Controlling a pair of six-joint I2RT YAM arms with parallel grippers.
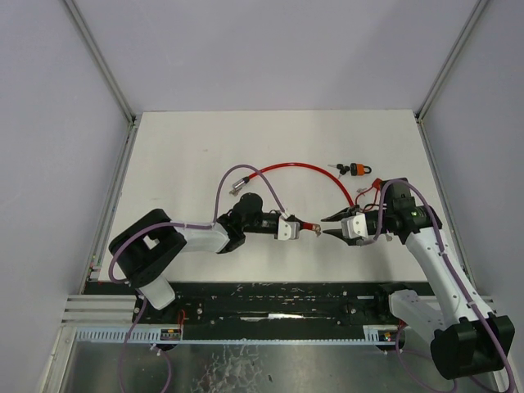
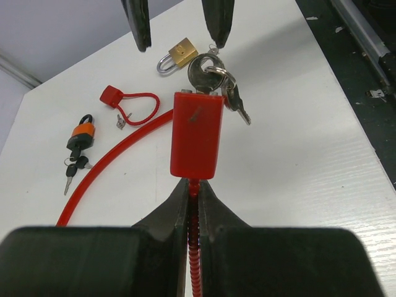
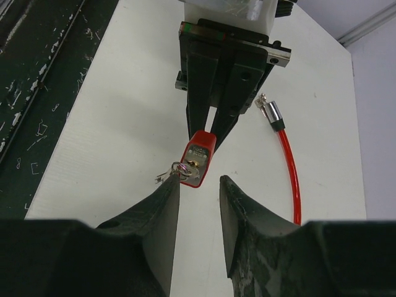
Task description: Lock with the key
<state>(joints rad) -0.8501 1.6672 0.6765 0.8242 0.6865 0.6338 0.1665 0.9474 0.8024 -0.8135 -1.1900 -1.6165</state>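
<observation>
Left hand [image 2: 193, 185]: pinched the red cable lock [image 2: 196, 133] at centre of frame
Right hand [image 3: 199, 185]: fingers stood apart, tips near the keys [image 2: 199, 73]

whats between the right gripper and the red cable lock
The key bunch plugged into the red cable lock, facing the right gripper; clearest in left wrist view.

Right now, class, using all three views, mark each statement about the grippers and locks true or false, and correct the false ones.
1. The left gripper is clamped on the red cable just behind the red lock body. True.
2. The red lock body has no key in it. False: a key on a ring sits in its end.
3. The right gripper has its jaws apart near the key. True.
4. The right gripper holds the orange padlock. False: it lies on the table.
</observation>
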